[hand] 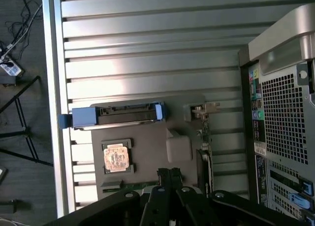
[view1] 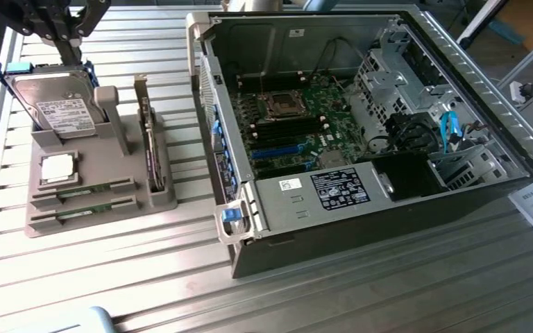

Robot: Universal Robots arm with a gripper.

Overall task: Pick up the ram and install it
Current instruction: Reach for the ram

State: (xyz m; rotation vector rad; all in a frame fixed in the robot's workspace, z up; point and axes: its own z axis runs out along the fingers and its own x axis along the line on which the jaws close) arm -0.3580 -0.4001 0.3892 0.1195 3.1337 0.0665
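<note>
The fingers (hand: 164,177) of the gripper (view1: 69,59) are pressed together with nothing between them, and hang above the grey parts holder (view1: 100,166) without touching it. The ram (view1: 89,192) stands on edge in a holder slot at the end away from the hard drive (view1: 58,104) — presumably so its upper edge is exposed for a pinch from above. The computer case (view1: 359,236) lies alongside, open side up, motherboard (view1: 290,128) facing the approach.
</note>
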